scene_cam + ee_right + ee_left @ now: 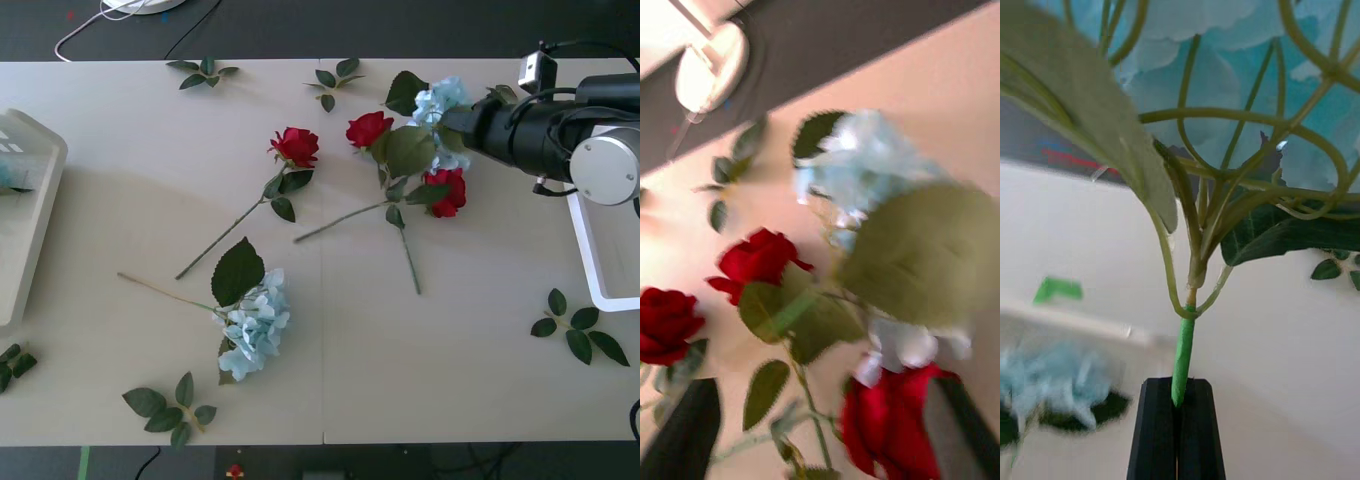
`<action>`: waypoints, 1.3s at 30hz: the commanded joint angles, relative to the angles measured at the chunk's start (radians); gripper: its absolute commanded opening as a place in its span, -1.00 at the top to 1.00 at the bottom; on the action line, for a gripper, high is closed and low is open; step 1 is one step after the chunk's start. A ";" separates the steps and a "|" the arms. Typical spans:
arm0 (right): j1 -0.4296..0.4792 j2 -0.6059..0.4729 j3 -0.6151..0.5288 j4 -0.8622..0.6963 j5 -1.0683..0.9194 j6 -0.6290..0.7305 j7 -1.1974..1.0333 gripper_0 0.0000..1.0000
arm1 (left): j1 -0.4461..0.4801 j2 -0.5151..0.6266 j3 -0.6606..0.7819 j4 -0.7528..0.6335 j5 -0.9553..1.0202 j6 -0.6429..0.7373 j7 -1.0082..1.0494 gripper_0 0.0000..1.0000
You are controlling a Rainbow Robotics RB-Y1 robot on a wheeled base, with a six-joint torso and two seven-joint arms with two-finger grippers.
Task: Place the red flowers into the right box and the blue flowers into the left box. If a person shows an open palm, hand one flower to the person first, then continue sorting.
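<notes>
The desk [420,380] carries three red flowers [296,146] and two blue flowers [255,325]; the far blue head is half hidden under the right arm. The left box [25,235] and right box [600,255] are both cut off at the edges. The right hand [820,427] hangs open over the far cluster, blurred. The left hand [1178,435] is clamped on a blue flower's green stem [1182,360].

Tabletop [400,380] was pale beige w/ a thin seam down its middle. Loose green leaf sprigs lay round it: two [204,72] [335,80] nr its far edge, one [172,408] at its near edge, one [578,328] twd its right end. White cable [95,22] looped beyond the far edge.
</notes>
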 commanded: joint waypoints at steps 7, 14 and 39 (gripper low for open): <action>-0.025 -0.083 -0.001 -0.025 0.031 0.261 -0.310 -1.00 | 0.321 -0.097 0.616 0.001 -0.038 0.200 -0.284 1.00; -0.120 -0.025 -0.003 -0.015 0.042 0.463 -0.644 -1.00 | 0.514 -0.103 0.654 -0.004 -0.006 0.044 -0.441 1.00; -0.240 0.055 -0.001 0.049 0.053 0.364 -0.871 -1.00 | 0.761 -0.355 0.576 -0.001 -0.120 -0.416 -0.528 1.00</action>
